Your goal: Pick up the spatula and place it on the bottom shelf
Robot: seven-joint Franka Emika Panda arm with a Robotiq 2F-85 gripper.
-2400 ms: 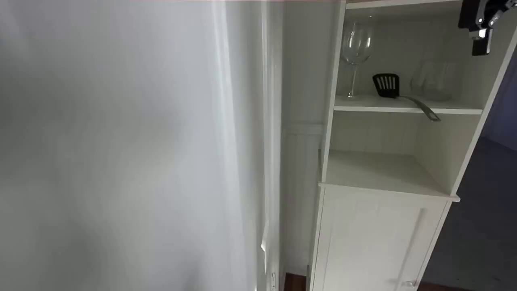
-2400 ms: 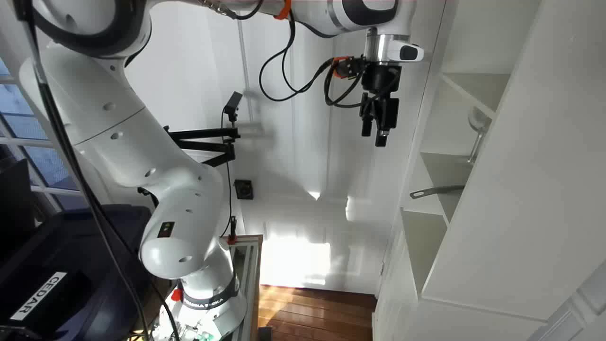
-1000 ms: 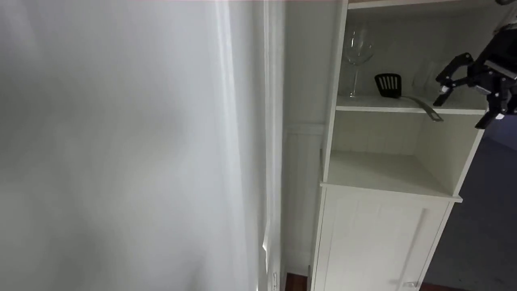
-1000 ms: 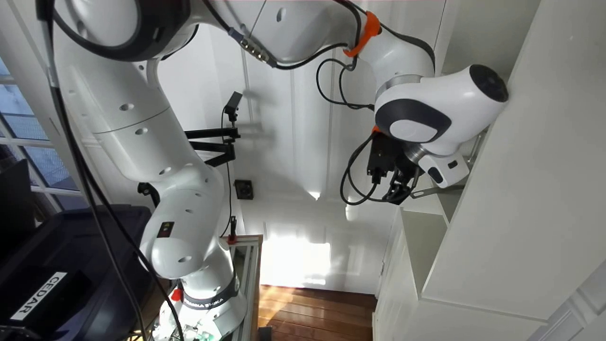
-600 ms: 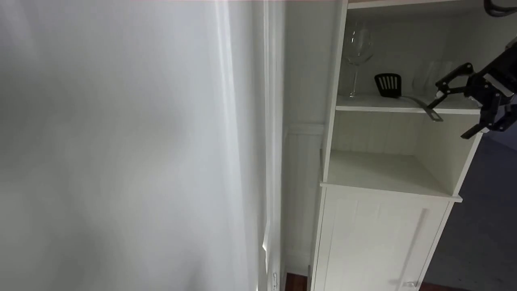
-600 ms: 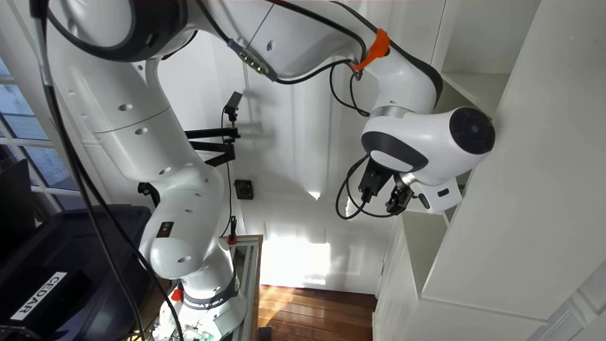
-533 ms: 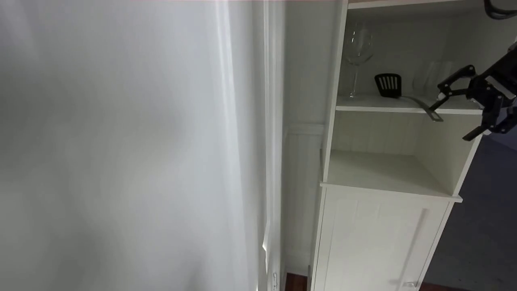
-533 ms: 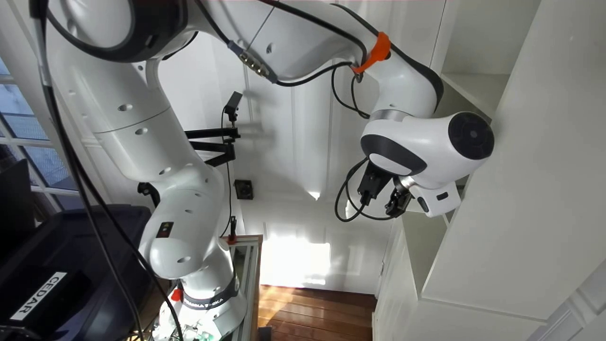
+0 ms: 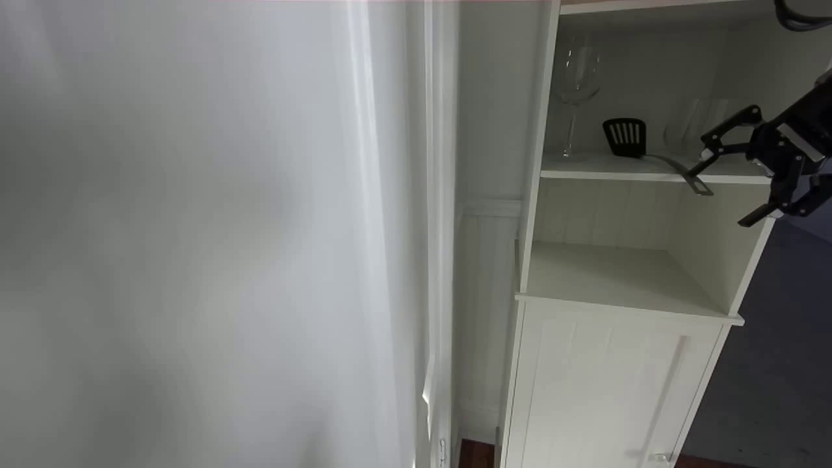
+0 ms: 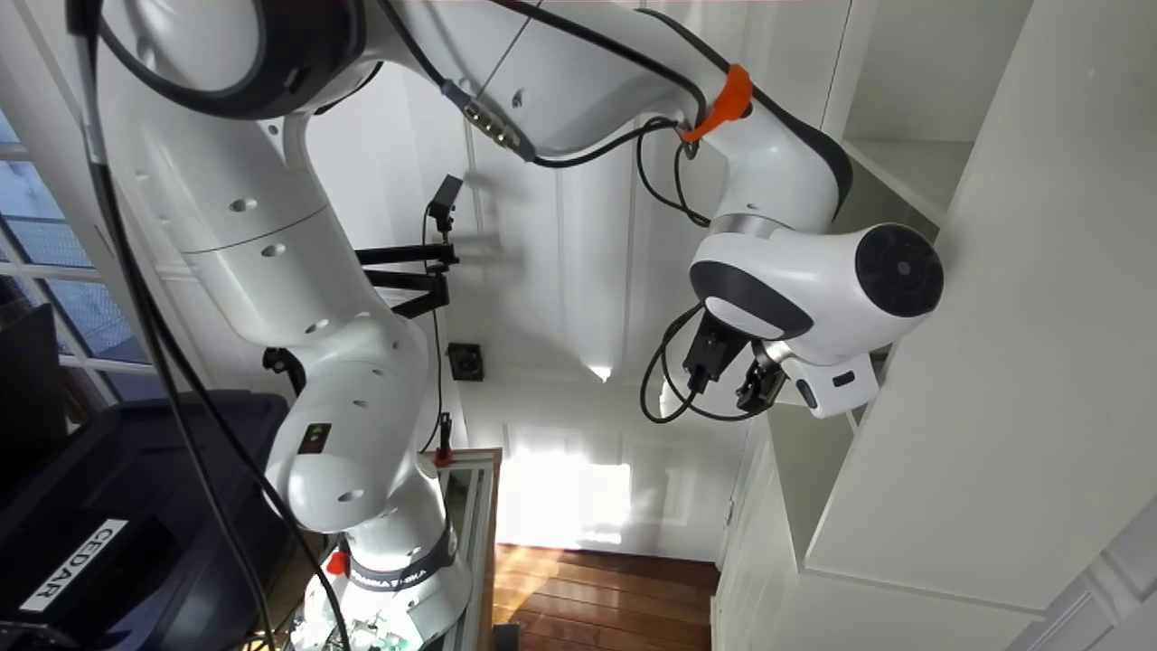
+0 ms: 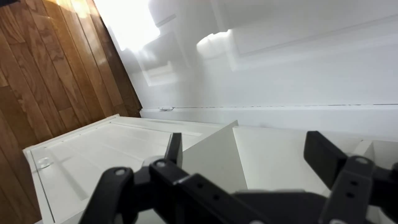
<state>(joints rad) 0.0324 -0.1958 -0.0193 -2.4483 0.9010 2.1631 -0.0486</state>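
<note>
Spatula (image 9: 636, 148), ungrasped: hovering beside its handle end with the gripper (image 9: 715, 199), spreading the fingers (image 11: 325, 157) wide apart and holding nothing in the wrist view. Crossing the handle with the upper fingertip in an exterior view, but not revealing whether touching or apart. Lying on the higher shelf board (image 9: 604, 175), tilting the slotted black head up and poking the grey handle past the front edge. Probably weighing little, hardly bending, perhaps slipping at the smooth metallic handle; likely calling for a firm pinch on the overhanging part, close to the board, to keep the head from swinging. Sharing that board with a clear, presumably fragile wine glass (image 9: 576, 86) near the head and a fainter glass (image 9: 689, 130) behind the handle. Aiming, by the task, for the bottom shelf (image 9: 598, 273), directly below, above the panelled door (image 9: 598, 383).
</note>
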